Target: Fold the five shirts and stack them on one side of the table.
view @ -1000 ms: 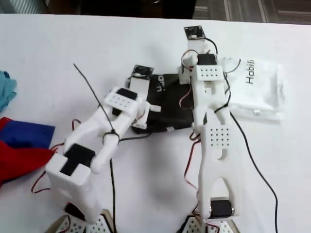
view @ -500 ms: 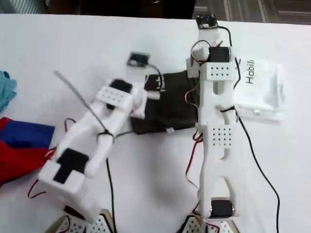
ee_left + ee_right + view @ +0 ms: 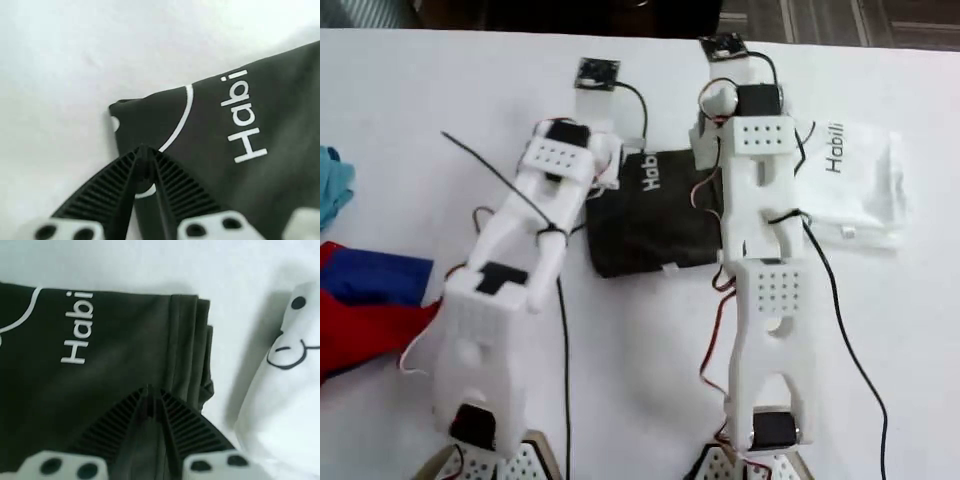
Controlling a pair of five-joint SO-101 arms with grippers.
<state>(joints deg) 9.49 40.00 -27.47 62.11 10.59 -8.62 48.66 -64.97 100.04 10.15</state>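
Observation:
A black folded shirt [image 3: 655, 220] with white print lies flat at the table's middle. My left gripper [image 3: 611, 163] is shut, its tips [image 3: 145, 152] resting on the black shirt [image 3: 240, 150] just inside its far left corner. My right gripper [image 3: 706, 152] is shut too, its tips [image 3: 150, 392] on the same shirt [image 3: 90, 365] close to the layered far right edge. No fabric is bunched between either pair of fingers. A folded white shirt [image 3: 850, 185] [image 3: 285, 390] lies right beside the black one.
A crumpled red and blue shirt [image 3: 365, 300] lies at the left edge, with a teal shirt [image 3: 332, 190] behind it. Loose cables [image 3: 560, 330] trail over the table near both arm bases. Bare white table runs along the far side.
Both grippers have moved toward the far edge of the black shirt. The left arm has swung in from the left and straightened, uncovering the shirt's left part and its print.

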